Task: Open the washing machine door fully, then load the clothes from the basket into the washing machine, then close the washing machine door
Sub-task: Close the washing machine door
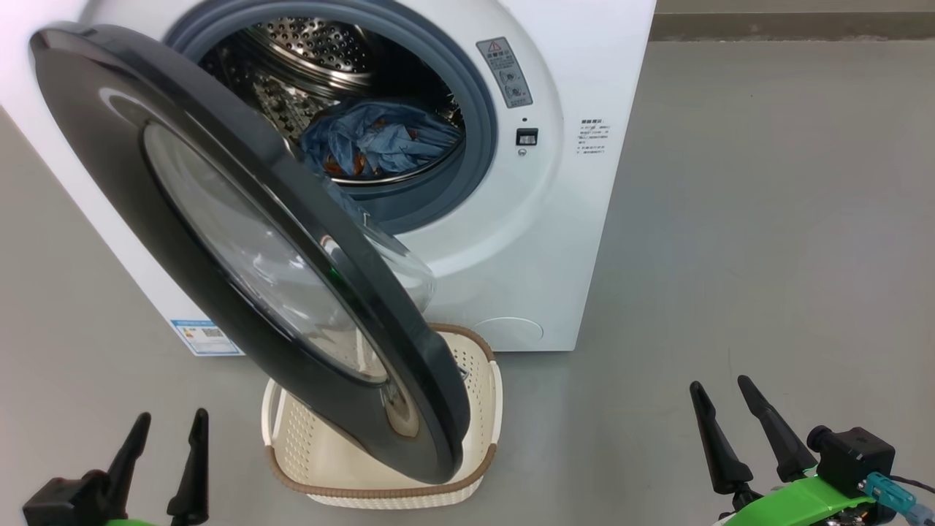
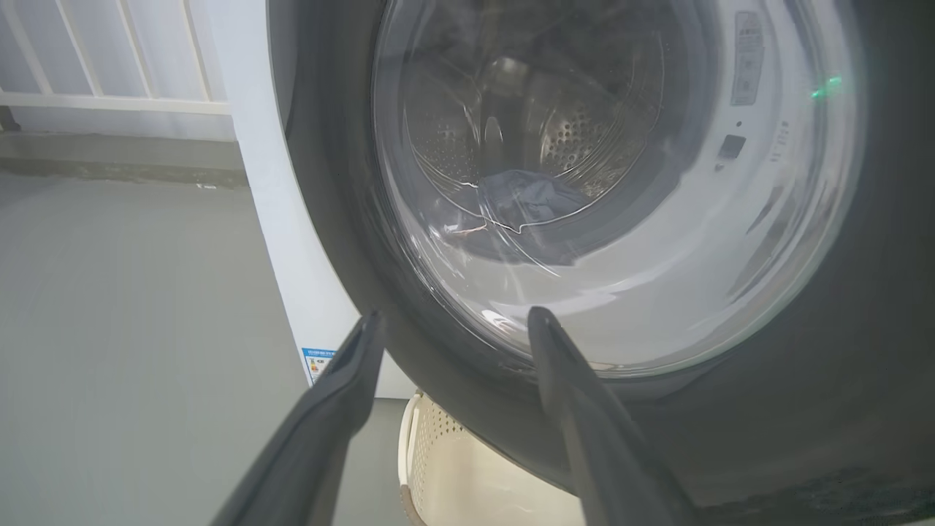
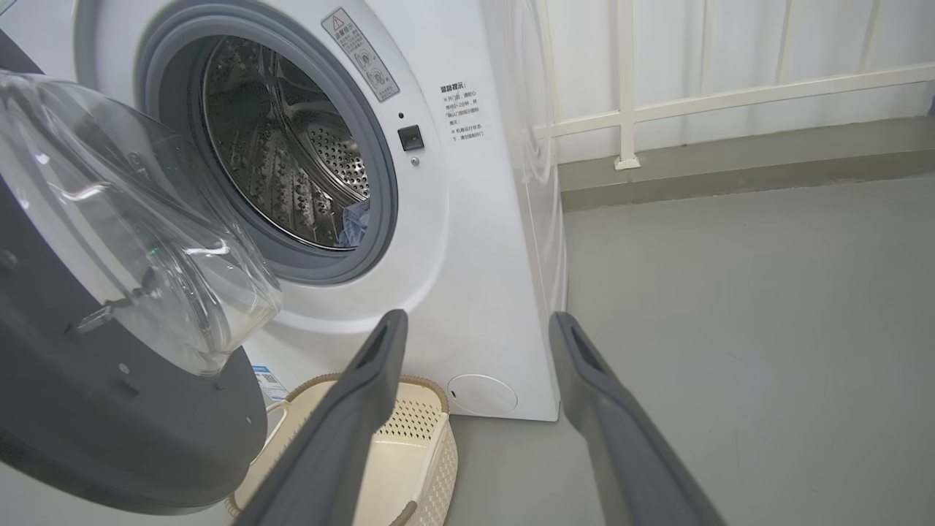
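The washing machine (image 1: 555, 241) stands ahead with its steel drum exposed. Its door (image 1: 146, 219) with the black rim and glass bowl hangs swung out, partly open, over the basket (image 1: 380, 489). The clothes (image 1: 380, 139), a blue printed bundle, lie inside the drum and show again as clothes (image 3: 356, 219) at the drum's lower edge. The cream basket (image 3: 409, 438) looks bare inside. My left gripper (image 1: 168, 424) is open, low at the left, just in front of the door (image 2: 657, 409). My right gripper (image 1: 719, 391) is open at the lower right, apart from everything.
Grey floor (image 1: 767, 219) stretches wide to the machine's right. A white railing (image 3: 730, 88) and a low kerb run along the back wall. A blue label sticker (image 1: 207, 337) sits low on the machine's left front.
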You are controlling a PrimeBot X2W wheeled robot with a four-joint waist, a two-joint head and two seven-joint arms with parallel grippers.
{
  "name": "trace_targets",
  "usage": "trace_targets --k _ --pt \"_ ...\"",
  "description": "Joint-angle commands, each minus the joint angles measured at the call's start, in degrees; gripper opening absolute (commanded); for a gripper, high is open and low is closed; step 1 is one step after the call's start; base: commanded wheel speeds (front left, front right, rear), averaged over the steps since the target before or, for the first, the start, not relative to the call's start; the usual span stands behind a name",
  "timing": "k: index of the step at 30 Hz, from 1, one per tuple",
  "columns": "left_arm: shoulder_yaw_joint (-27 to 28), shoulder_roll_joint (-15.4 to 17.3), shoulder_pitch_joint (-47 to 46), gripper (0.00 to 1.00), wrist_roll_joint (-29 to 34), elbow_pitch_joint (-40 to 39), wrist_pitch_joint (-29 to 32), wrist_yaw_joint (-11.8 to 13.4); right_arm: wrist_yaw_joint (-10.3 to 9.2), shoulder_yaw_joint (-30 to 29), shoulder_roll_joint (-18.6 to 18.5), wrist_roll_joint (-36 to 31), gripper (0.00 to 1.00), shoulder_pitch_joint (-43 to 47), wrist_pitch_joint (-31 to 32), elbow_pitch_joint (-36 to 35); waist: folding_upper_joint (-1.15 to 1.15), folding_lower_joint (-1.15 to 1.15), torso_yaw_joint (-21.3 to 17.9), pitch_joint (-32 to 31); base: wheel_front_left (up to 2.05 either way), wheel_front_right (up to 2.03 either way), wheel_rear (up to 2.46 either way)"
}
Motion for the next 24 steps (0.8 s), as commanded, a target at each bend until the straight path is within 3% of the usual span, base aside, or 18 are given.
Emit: trace_targets --k 1,10,24 --pt "2.76 0.66 -0.77 1.0 0.89 -1.95 -0.77 -0.14 0.09 1.01 -0.42 -0.13 1.0 -1.08 -0.28 -1.54 0.0 0.0 -0.01 -0.03 0.0 0.0 0.0" --pt "5.64 -3.2 2.44 1.0 7.0 -5.67 -0.77 -0.14 0.09 1.31 -0.33 -0.11 1.0 -1.02 -0.28 -1.41 0.0 0.0 -0.07 -0.3 0.0 0.0 0.0" --pt "4.55 -3.32 3.18 1.0 8.17 -5.35 -0.77 -0.14 0.09 1.36 -0.55 -0.23 1.0 -0.77 -0.28 -1.41 0.0 0.0 0.51 -0.55 0.0 0.0 0.0"
